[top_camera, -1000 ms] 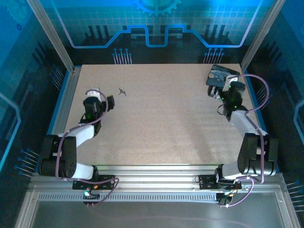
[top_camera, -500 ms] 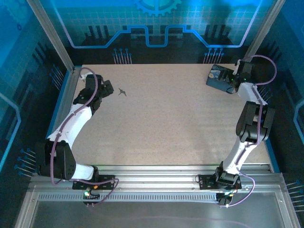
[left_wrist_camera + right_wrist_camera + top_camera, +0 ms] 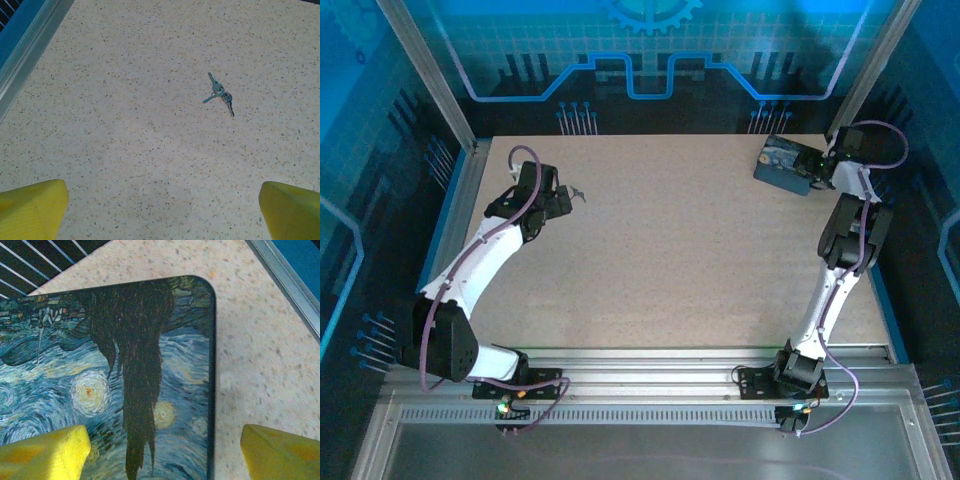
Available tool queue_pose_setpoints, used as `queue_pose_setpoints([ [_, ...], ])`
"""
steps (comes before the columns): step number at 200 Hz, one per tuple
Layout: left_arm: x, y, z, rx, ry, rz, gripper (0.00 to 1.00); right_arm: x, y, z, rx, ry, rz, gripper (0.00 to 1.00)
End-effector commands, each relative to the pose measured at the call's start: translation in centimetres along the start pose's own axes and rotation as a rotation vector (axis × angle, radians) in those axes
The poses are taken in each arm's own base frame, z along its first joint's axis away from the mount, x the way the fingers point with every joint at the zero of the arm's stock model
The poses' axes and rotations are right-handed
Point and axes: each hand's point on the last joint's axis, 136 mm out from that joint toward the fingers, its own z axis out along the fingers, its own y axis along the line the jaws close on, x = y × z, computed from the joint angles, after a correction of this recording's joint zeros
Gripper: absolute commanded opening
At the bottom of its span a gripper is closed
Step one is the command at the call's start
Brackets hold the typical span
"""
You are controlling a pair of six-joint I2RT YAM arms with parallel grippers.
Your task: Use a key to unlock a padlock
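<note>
Left jaws stand spread wide and empty above the speckled beige bench [image 3: 125, 150], just short of the small dark metal key with spindly prongs [image 3: 220, 94]. Right jaws, also spread, hover over the dark blue painting-print box [image 3: 125, 365], well right of the key. The left arm should probably descend centred, straddling the key before closing.

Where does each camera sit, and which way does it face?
Top external: above, behind the bases, looking down at the table; both arms show.
Left wrist: left arm, facing down at the key; left gripper's fingertips show.
Right wrist: close above the box; right gripper's fingertips show.
Shared: top and right wrist both show the box.
</note>
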Motion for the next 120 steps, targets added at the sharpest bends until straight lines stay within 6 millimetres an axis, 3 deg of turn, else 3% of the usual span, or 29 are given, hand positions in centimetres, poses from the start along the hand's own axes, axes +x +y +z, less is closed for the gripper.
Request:
queue_pose_setpoints([
  [1,-1.1,-0.6,-0.7,0.019,-0.015,-0.006,0.99,2.2,0.7,1.0,-0.059,0.106,-0.004,0.78],
  [75,-2.3,-1.2,-1.6,0.059,-0.049,0.01,0.99,5.7,5.0,0.6,-0.269,0.251,-0.087,0.61],
  [113,-2.1,-1.2,-2.2,0.077,-0.047,0.0,0.99,8.9,8.5,-0.5,-0.289,0.314,-0.2,0.59],
  [120,-2.0,-1.2,-2.3,0.08,-0.043,-0.004,0.99,8.6,9.6,-1.8,-0.299,0.298,-0.219,0.59],
])
